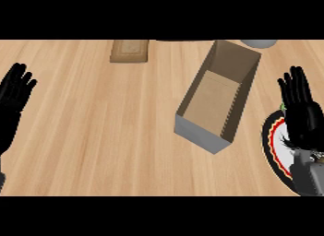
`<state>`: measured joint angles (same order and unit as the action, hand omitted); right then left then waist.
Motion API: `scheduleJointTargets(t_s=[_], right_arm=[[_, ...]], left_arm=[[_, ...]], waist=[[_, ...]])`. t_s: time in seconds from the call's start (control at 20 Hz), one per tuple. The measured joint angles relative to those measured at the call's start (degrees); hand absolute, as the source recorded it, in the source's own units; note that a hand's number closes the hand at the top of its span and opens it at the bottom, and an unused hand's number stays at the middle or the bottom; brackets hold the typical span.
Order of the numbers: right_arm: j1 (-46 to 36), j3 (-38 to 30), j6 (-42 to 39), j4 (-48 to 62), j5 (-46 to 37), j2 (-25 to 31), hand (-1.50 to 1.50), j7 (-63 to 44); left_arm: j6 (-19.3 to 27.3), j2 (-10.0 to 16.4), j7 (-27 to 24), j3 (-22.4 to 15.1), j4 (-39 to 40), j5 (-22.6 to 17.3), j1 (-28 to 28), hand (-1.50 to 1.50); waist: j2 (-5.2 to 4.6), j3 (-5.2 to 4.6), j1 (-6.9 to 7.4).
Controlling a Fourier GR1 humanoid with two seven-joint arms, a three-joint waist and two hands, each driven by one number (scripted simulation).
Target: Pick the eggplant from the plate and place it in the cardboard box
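The cardboard box (217, 97) lies open on the wooden counter, long and narrow, slanting from upper right to lower left, with nothing inside. A dark plate (271, 143) with a red and white rim pokes out at the right edge, mostly hidden under my right hand (306, 115), which is open with fingers straight, pointing up. The eggplant is hidden; only a sliver of green (282, 106) shows beside the hand. My left hand (6, 108) rests open at the left edge, fingers up, far from the box.
A small brown wooden block (129, 50) lies at the top of the counter. A grey round object (260, 44) peeks in at the top right, just behind the box. Bare wood stretches between the left hand and the box.
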<state>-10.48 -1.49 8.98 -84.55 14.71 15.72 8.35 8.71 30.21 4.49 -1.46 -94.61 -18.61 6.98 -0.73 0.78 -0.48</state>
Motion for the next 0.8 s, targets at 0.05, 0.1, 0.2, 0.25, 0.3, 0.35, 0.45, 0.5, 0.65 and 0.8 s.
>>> scheduleJointTargets(t_s=[0.05,0.1,0.2,0.25,0.3,0.35,0.45,0.5,0.65,0.8], right_arm=[[0.3,0.2,-0.4,0.5,-0.3,0.7,-1.50,-1.2],[0.0,0.8,-0.9,1.6,-0.9,1.9,-1.50,-3.7],[0.3,2.5,-3.5,4.9,-2.4,5.7,-1.50,-9.2],[0.9,3.7,-5.1,6.6,-3.5,7.7,-1.50,-12.1],[1.2,5.1,-6.8,8.1,-4.6,9.9,-1.50,-15.3],[-0.2,1.9,-4.1,7.2,-3.1,8.9,-1.50,-13.8],[0.9,6.5,-7.5,8.3,-10.2,15.7,-1.50,-14.6],[1.5,8.7,-9.2,9.0,-13.8,19.1,-1.50,-15.0],[2.3,14.6,-14.2,9.7,-23.3,28.5,-1.50,-14.2],[0.1,18.6,-18.9,9.2,-30.3,35.8,-1.50,-12.3]], left_arm=[[-0.2,-0.3,-0.3,-0.6,0.3,0.6,0.1,0.00],[-0.7,-0.4,-0.2,-1.6,0.2,1.2,0.5,0.00],[-1.8,-0.7,-0.3,-3.7,0.1,2.3,1.5,0.00],[-2.2,-1.0,-0.5,-5.1,0.1,3.0,1.9,0.00],[-3.0,-1.0,-0.7,-6.4,0.0,3.6,2.3,0.00],[-3.3,-1.2,-0.5,-6.9,0.2,3.6,1.9,0.00],[-4.2,-1.6,-0.5,-8.6,-0.1,3.9,2.3,0.00],[-4.6,-1.9,-0.4,-9.6,-0.2,4.2,2.6,0.00],[-5.2,-3.0,0.0,-12.5,0.1,5.4,3.1,0.00],[-5.3,-4.7,0.1,-14.8,1.1,6.6,3.9,0.00]], waist=[[0.15,-0.18,0.05],[0.21,-0.33,0.14],[0.02,-0.58,0.22],[-0.19,-0.70,0.09],[-0.39,-0.83,0.16],[0.35,-0.47,-1.48],[-0.38,-1.24,-0.62],[-0.55,-1.31,-0.48],[-0.44,-1.23,-0.07],[-0.16,-1.07,0.61]])
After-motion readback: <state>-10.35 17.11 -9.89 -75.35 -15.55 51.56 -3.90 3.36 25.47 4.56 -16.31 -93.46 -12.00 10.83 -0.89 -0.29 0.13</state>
